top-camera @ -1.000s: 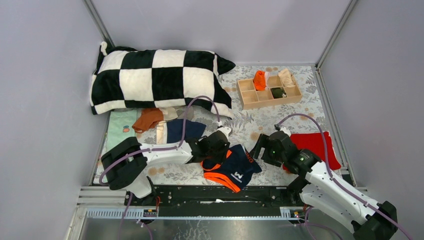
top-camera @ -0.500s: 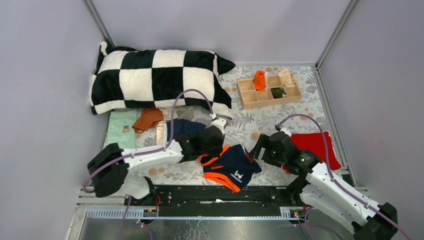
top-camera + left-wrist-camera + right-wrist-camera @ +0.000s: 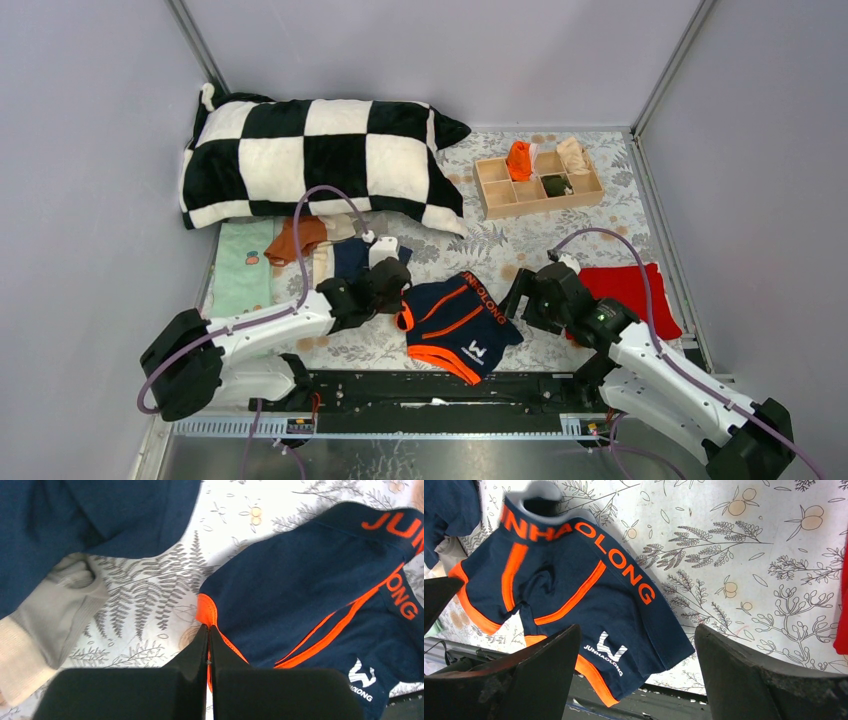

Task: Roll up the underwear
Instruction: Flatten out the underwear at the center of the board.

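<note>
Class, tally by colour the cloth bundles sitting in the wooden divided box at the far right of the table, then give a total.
Orange cloth bundle: 1
Beige cloth bundle: 1
Dark-green cloth bundle: 1
Total in the wooden divided box: 3

The navy briefs (image 3: pixel 458 318) with orange trim lie spread open on the patterned cloth near the front edge. The waistband, lettered in orange, faces far-right and a white logo (image 3: pixel 605 650) sits near the front hem. The orange leg hem (image 3: pixel 206 614) on the left is pinched in the closed left gripper (image 3: pixel 207 630). Further left, a rust-brown pair (image 3: pixel 297 238), a plain navy piece (image 3: pixel 355 258) and a grey-beige piece (image 3: pixel 50 625) lie crumpled together. A bright orange pair (image 3: pixel 518 160) stands bundled at the far right.
</note>
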`<control>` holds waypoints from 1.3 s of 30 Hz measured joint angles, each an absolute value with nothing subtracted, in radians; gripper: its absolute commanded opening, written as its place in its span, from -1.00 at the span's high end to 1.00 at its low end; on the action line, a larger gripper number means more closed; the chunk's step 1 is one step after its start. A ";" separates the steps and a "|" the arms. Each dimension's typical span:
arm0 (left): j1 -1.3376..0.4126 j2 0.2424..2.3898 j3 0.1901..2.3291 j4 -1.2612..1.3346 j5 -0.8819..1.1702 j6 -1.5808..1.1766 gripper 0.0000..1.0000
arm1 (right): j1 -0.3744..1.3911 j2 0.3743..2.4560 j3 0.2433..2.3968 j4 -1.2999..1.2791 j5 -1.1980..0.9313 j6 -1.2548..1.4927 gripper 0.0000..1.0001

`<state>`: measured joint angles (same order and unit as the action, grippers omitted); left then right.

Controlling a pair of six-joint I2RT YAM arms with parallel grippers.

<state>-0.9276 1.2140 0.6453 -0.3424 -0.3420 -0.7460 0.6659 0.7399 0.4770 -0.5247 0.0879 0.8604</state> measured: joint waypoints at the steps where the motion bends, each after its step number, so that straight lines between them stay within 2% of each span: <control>1: -0.926 1.208 0.642 -0.357 -0.360 -0.760 1.00 | 0.666 0.741 0.477 -0.524 0.088 0.860 -0.83; 8: -0.909 1.129 0.640 -0.450 -0.474 -0.833 1.00 | 0.666 0.749 0.477 -0.519 0.088 0.860 -0.84; 11: -0.902 1.102 0.640 -0.488 -0.523 -0.841 0.89 | 0.666 0.752 0.477 -0.518 0.088 0.865 -0.85; 14: -0.901 1.102 0.641 -0.513 -0.559 -0.842 0.70 | 0.666 0.753 0.468 -0.513 0.089 0.891 -0.87; 19: -0.900 1.123 0.664 -0.566 -0.613 -0.845 0.16 | 0.666 0.777 0.426 -0.500 0.088 0.968 -0.85; 20: -0.899 1.124 0.672 -0.577 -0.622 -0.847 0.13 | 0.666 0.782 0.414 -0.493 0.086 0.986 -0.82; 27: -0.892 1.110 0.735 -0.599 -0.674 -0.846 0.07 | 0.666 0.756 0.305 -0.385 0.086 1.129 -0.56; 32: -0.884 1.098 0.759 -0.598 -0.680 -0.823 -0.11 | 0.666 0.690 0.205 -0.242 0.075 1.254 -0.32; 36: -0.853 1.098 0.767 -0.587 -0.659 -0.794 -0.15 | 0.666 0.694 0.159 -0.156 0.059 1.321 -0.12; 37: -0.837 1.098 0.767 -0.577 -0.643 -0.786 -0.16 | 0.666 0.702 0.154 -0.142 0.058 1.331 -0.05; 39: -0.805 1.098 0.767 -0.558 -0.608 -0.768 -0.18 | 0.666 0.726 0.153 -0.120 0.059 1.340 0.34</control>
<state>-0.8055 1.0981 0.7670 -0.5575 -0.6079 -0.7681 0.6659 0.7258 0.1528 -0.1204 0.0586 1.3399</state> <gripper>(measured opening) 0.577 0.542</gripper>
